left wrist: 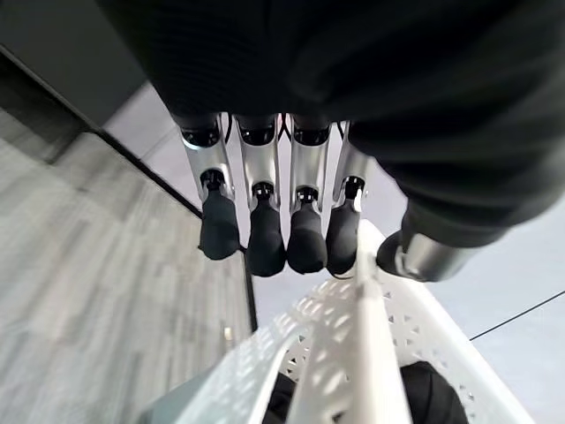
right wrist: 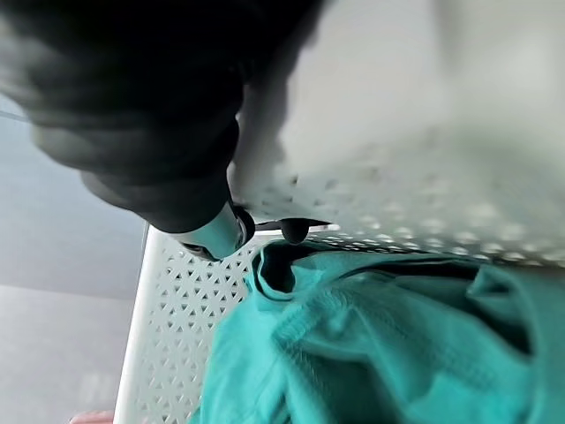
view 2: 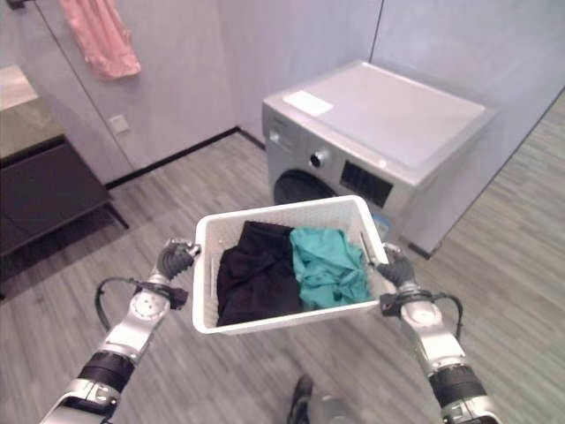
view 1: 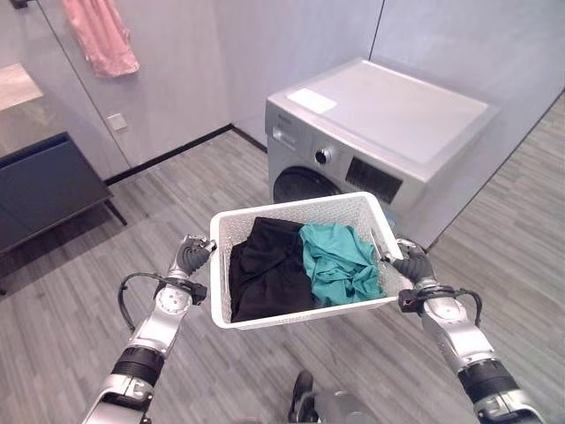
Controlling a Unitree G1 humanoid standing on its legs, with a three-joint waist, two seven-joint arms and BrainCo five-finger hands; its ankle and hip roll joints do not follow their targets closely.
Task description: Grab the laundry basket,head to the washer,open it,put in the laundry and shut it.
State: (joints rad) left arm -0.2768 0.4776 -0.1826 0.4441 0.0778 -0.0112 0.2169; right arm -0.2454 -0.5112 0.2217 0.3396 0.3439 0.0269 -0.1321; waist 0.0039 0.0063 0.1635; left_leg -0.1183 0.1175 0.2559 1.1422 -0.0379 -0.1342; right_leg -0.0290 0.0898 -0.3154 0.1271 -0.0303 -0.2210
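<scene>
- The white perforated laundry basket (view 1: 291,212) is held up off the grey wood-look floor (view 1: 79,291), between the two arms and just in front of the washer (view 1: 371,132).
- Inside it lie a black garment (view 1: 265,269) on the robot's left side and a teal garment (view 1: 340,261) on its right, touching each other.
- The left robot hand (view 1: 192,256) grips the basket's left rim, fingers curled over the edge; the left wrist view shows its dark fingertips (left wrist: 265,243) bent down against the rim with the thumb on the other side.
- The right robot hand (view 1: 411,263) is closed on the right rim, its thumb hooked over the inner wall beside the teal cloth.
- The washer is silver-grey, its round door shut, with a white sheet (view 1: 311,101) lying on its top.
- A pink cloth (view 1: 101,35) hangs on the wall at the far left, above a dark low cabinet (view 1: 44,190).
</scene>
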